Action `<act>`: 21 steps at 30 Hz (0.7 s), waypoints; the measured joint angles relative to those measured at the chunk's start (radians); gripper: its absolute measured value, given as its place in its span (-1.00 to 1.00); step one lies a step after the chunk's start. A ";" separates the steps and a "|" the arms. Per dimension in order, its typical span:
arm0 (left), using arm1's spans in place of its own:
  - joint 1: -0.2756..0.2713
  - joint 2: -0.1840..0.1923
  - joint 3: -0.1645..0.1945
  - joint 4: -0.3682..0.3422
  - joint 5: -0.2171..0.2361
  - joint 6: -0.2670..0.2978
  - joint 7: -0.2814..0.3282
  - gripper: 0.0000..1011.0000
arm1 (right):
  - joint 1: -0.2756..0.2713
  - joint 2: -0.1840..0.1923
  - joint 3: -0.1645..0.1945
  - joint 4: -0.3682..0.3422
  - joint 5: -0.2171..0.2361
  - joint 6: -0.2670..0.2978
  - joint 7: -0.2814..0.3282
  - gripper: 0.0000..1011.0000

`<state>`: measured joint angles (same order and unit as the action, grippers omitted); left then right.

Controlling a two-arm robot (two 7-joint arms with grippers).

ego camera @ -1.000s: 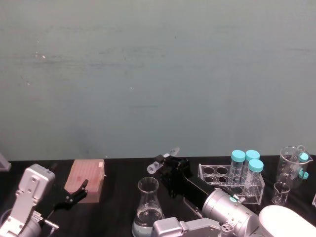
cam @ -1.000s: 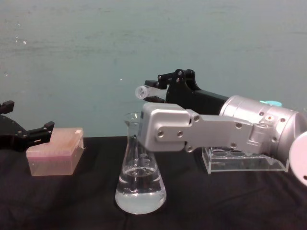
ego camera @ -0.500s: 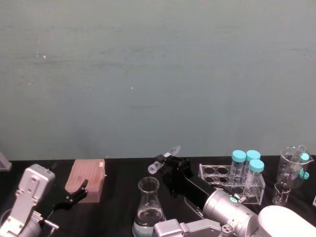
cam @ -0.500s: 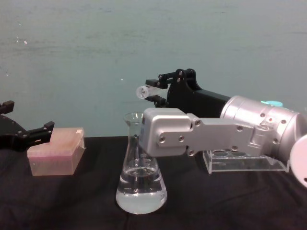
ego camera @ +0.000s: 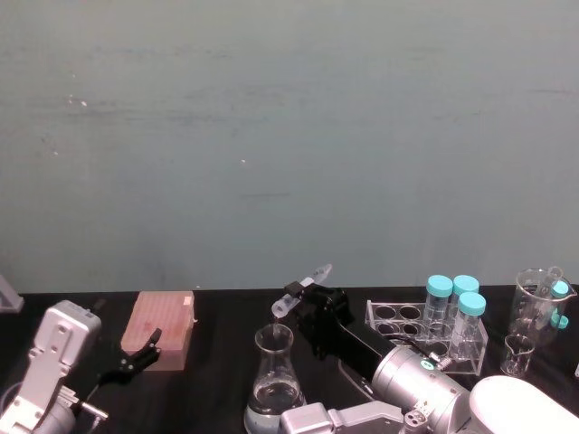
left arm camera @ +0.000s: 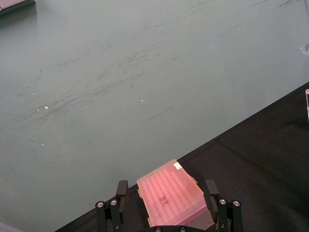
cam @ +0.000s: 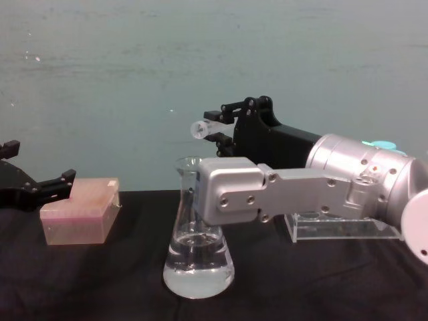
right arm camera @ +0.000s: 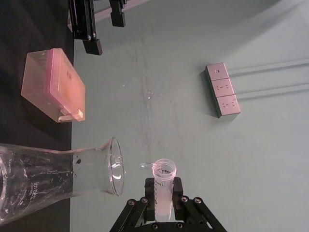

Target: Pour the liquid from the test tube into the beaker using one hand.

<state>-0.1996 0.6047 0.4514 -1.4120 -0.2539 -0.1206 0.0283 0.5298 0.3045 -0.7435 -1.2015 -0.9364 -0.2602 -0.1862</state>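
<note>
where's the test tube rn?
In the chest view, the test tube is held tilted in the right gripper, left of centre, its open mouth just above the rim of the beaker.

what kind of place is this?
Probably a lab bench: tall clear glass conical flask, teal-capped clear tubes in a clear acrylic rack, pink translucent plastic box, on a black tabletop.

Open air above the beaker (cam: pixel 198 257) and around the test tube (cam: pixel 199 127) in my right gripper (cam: pixel 215 127), bare black table (cam: pixel 127 274) between beaker and pink box (cam: pixel 77 217), my left gripper (ego camera: pixel 143 348) beside that box, clear rack (cam: pixel 341 229) and teal-capped tubes (ego camera: pixel 452 300) crowding my right.
</note>
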 joint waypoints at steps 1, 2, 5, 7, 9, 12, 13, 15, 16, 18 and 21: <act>0.000 0.000 0.000 0.000 0.000 0.000 0.000 0.98 | 0.001 0.000 -0.001 0.000 -0.001 0.002 -0.002 -0.59; 0.000 0.000 0.000 0.000 0.000 0.000 0.000 0.98 | 0.001 0.000 -0.001 0.000 -0.002 0.002 -0.003 -0.59; 0.000 0.000 0.000 0.000 0.000 0.000 0.000 0.98 | 0.003 0.000 -0.002 0.002 -0.005 0.005 -0.006 -0.59; 0.000 0.000 0.000 0.000 0.000 0.000 0.000 0.98 | 0.005 -0.001 -0.002 0.005 -0.006 0.005 -0.009 -0.59; 0.000 0.000 0.000 0.000 0.000 0.000 0.000 0.98 | 0.006 -0.001 -0.002 0.006 -0.006 0.005 -0.010 -0.59; 0.000 0.000 0.000 0.000 0.000 0.000 0.000 0.98 | 0.007 -0.001 -0.003 0.008 -0.006 0.005 -0.013 -0.59; 0.000 0.000 0.000 0.000 0.000 0.000 0.000 0.98 | 0.007 -0.001 -0.003 0.008 -0.007 0.005 -0.013 -0.59; 0.000 0.000 0.000 0.000 0.000 0.000 0.000 0.98 | 0.007 -0.001 -0.003 0.009 -0.007 0.005 -0.015 -0.59; 0.000 0.000 0.000 0.000 0.000 0.000 0.000 0.98 | 0.007 0.000 -0.003 0.009 -0.007 0.005 -0.015 -0.59; 0.000 0.000 0.000 0.000 0.000 0.000 0.000 0.98 | 0.007 0.000 -0.003 0.009 -0.008 0.005 -0.018 -0.59; 0.000 0.000 0.000 0.000 0.000 0.000 0.000 0.98 | 0.007 0.001 -0.004 0.010 -0.010 0.005 -0.020 -0.59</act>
<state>-0.1995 0.6047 0.4514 -1.4120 -0.2539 -0.1205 0.0283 0.5372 0.3056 -0.7473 -1.1919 -0.9461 -0.2556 -0.2066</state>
